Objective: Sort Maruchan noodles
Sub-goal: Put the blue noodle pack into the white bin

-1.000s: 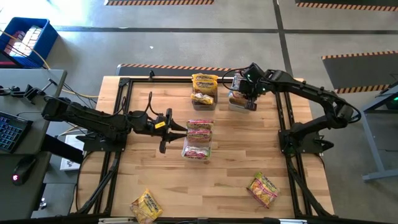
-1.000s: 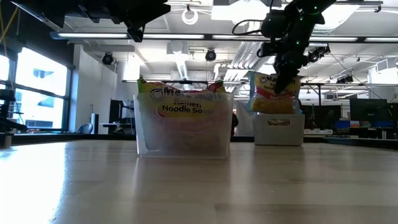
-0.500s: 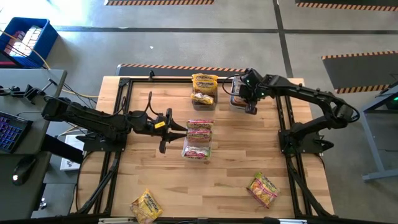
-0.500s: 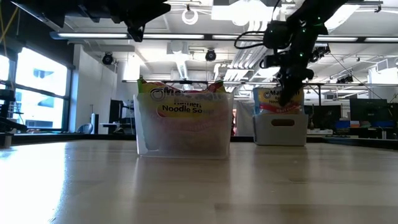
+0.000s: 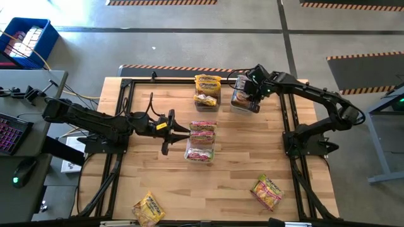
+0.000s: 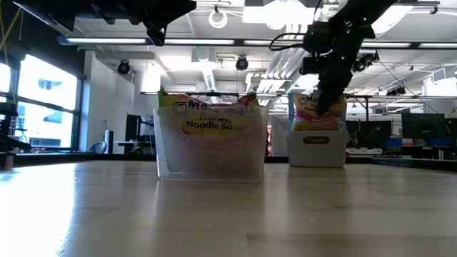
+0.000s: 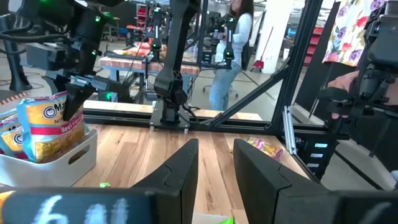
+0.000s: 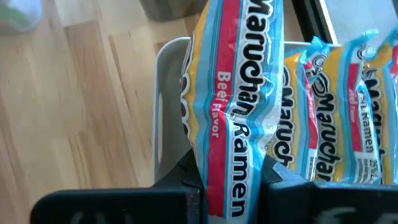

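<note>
My right gripper [image 5: 250, 96] stands over the white bin [image 6: 317, 147] at the table's far right, shut on a yellow, red and blue Maruchan beef packet [image 8: 233, 106]. More such packets [image 8: 336, 130] stand on edge in that bin. Pink packets [image 5: 202, 135] fill the clear bin [image 6: 211, 153] at mid-table. Yellow packets [image 5: 207, 83] are in the far middle bin. My left gripper [image 5: 183, 131] hovers open just left of the clear bin, with nothing between its fingers [image 7: 180, 174]. My right gripper pinches the beef packet's upper end [image 8: 233, 186] between its two fingers, one on each flat face. The fingers slant down from above. The packet stands on edge below them, its lower end down inside the white bin [image 8: 165, 124], beside the other packets.
Two loose packets lie flat near the table's front edge, a yellow one [image 5: 148, 208] at the left and a pink-and-green one [image 5: 267, 192] at the right. A black frame rail [image 5: 126, 113] runs around the tabletop. People stand in the room beyond [image 7: 227, 56].
My right gripper has sunk a little with the beef packet and rolled slightly at the wrist. The packet now stands lower in the white bin than a second ago.
</note>
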Tool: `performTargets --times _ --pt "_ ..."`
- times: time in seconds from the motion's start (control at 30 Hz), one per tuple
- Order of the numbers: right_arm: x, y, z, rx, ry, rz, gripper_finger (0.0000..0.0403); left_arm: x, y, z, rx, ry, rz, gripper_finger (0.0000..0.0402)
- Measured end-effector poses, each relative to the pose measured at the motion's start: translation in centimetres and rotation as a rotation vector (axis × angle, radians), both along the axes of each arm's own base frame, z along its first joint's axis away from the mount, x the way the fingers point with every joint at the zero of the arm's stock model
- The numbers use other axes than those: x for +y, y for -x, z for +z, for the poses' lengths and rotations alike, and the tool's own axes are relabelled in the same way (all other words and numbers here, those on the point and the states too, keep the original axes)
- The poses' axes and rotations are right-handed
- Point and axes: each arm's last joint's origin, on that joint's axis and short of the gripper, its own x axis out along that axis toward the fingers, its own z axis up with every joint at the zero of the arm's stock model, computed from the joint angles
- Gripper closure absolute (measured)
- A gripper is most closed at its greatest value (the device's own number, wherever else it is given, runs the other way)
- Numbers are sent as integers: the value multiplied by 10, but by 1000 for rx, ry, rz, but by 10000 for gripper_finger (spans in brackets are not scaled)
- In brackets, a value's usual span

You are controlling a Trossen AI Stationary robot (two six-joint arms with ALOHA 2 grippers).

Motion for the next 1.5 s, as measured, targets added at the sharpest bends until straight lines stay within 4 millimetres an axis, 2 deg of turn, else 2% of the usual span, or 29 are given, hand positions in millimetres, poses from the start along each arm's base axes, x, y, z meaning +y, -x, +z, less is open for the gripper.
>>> performTargets --times 0.57,1.0,1.27,1.5 --pt "-9 3 9 -97 -86 -185 364 0 0 0 0 9 1 310" --pt "-6 5 7 -48 -81 -135 364 0 0 0 1 17 1 310" --pt "-3 9 -21 -24 -84 -110 364 0 0 0 0 17 1 310" --pt "-1 11 -26 13 -68 -34 364 0 0 0 0 17 1 310"
